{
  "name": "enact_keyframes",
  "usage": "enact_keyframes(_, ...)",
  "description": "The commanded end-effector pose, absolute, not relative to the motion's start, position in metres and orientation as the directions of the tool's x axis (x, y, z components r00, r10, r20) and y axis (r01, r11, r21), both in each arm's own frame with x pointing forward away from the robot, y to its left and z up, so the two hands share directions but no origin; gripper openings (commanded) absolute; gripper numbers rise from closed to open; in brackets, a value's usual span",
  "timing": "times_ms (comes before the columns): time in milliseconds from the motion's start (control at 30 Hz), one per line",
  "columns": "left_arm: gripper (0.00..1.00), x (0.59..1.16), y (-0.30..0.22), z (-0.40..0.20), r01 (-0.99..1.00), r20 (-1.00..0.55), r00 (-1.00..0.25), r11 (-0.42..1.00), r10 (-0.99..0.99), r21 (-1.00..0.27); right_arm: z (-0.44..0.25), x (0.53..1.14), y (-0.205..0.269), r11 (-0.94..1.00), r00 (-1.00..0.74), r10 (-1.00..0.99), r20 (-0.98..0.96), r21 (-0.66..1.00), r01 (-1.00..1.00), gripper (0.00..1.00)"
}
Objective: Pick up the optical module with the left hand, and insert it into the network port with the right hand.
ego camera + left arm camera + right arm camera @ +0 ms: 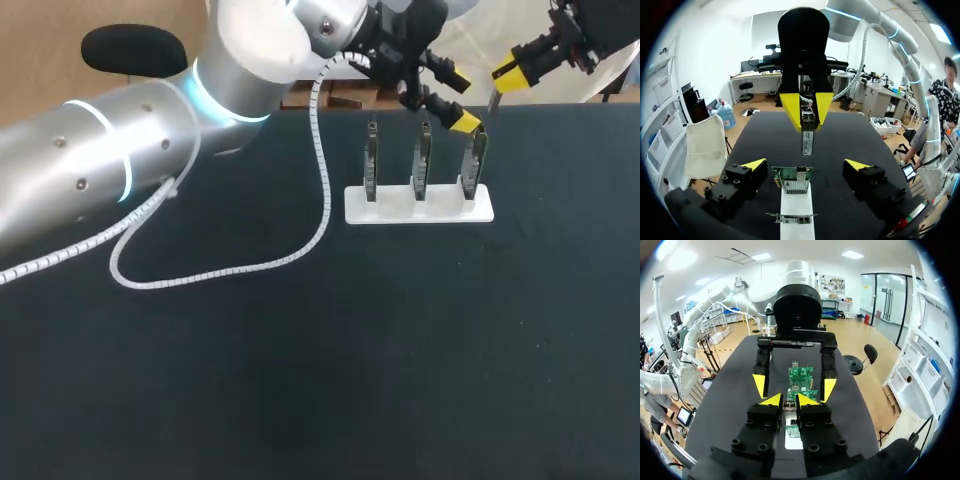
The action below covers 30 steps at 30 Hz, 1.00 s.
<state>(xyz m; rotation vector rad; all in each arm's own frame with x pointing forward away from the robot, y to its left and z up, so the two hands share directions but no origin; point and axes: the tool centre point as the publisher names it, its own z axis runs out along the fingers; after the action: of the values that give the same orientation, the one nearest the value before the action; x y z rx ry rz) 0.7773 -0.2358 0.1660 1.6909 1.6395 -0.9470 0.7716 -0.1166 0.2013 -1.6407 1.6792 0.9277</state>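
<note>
In the left wrist view my right gripper (808, 122) points down, shut on the slim metal optical module (807, 141). The module hangs just above the green network card (792, 179) and its ports. My left gripper (805, 165) stands open on either side of that card, with nothing between its fingers. In the head view the left gripper (461, 102) is over the rightmost card (478, 160), and the right gripper (508, 74) is just beyond it. The right wrist view shows the right gripper (790, 400) closed on the module (789, 408), with the green cards (800, 377) ahead.
A white stand (420, 208) holds three upright cards in a row at the back of the black table. My left arm's white spiral cable (230, 268) loops across the table's left half.
</note>
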Motion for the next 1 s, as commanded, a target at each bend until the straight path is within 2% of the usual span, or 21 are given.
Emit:
enact_keyframes(33,1.00,0.780,-0.239,0.165,0.995,-0.819,-0.026,-0.068,0.573,-0.079,0.202,0.773,-0.117,-0.014,-0.050,-0.576,-0.816,0.071,-0.997,0.00)
enact_keyframes(1000,1.00,0.779,-0.241,0.155,0.993,-0.808,-0.038,-0.069,0.587,-0.097,0.200,0.776,-0.117,-0.016,-0.051,-0.589,-0.807,0.074,-0.997,0.00)
